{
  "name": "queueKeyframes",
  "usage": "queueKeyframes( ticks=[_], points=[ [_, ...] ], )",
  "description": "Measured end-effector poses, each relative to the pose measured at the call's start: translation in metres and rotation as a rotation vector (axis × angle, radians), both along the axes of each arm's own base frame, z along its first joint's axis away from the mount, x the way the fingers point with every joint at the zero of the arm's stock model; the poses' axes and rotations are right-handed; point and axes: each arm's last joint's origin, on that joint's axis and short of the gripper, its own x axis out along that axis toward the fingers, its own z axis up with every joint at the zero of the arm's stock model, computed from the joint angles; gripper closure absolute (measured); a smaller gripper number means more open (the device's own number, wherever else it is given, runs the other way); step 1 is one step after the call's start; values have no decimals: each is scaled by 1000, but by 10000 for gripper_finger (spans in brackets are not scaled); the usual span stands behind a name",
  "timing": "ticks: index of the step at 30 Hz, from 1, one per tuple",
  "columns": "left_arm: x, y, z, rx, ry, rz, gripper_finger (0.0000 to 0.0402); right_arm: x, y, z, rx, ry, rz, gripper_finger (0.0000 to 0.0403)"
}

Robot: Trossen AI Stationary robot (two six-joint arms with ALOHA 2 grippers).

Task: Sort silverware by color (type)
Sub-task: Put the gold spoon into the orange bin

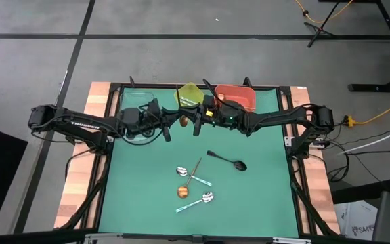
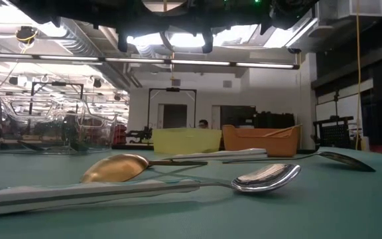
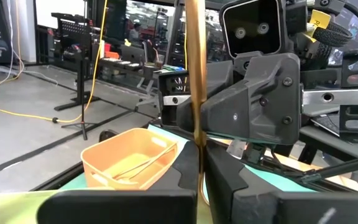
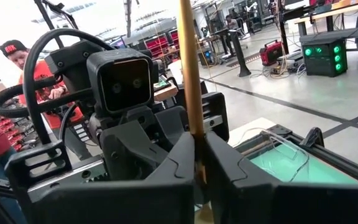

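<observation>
**Operator:** Low view, front of the table. What lies nearest?

**Technician:** A silver spoon with a pale handle lies on the green mat. A copper-gold spoon lies just behind it. A black spoon lies apart, farther back. The high view shows a second silver spoon in the same cluster.

**Operator:** End effector state?

**Technician:** Both are raised over the back centre of the mat, facing each other. The left gripper is clamped narrow on the handle of a held copper spoon. The right gripper is clamped narrow on the same handle. From above, the bowl of that spoon shows between the two.

**Operator:** And beyond the grippers?

**Technician:** Three bins stand along the far edge: a clear bin, a yellow bin and an orange bin. The orange bin holds thin utensils; I cannot tell their colour.
</observation>
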Motion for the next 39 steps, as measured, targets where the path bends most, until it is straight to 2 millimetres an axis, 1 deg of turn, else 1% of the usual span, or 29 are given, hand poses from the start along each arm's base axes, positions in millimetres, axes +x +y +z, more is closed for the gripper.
queueKeyframes(
  ticks=[2,8,10,12,17,22,28,31,35,39],
  points=[
    [0,0,0,1,2,0,399,0,0,0,1,1,1,379],
    [0,0,0,3,2,0,400,0,0,0,1,6,2,312],
    [0,0,0,3,1,0,400,0,0,-1,-3,8,2,298],
    [0,0,-1,1,10,0,400,-1,0,0,-48,34,10,291],
    [0,0,-5,-11,53,1,400,-12,2,5,-191,161,37,288],
    [0,0,-10,-59,81,1,397,-32,4,10,-300,356,54,288],
    [0,-1,-16,-134,119,-33,394,-54,4,11,-511,563,84,288],
    [-1,-3,-21,-205,154,-72,393,-60,5,8,-586,640,131,288],
    [-2,-5,-30,-331,215,-120,392,-63,7,2,-634,702,208,288],
    [-5,-7,-38,-472,269,-156,391,-63,18,1,-736,704,281,288]
  ],
)
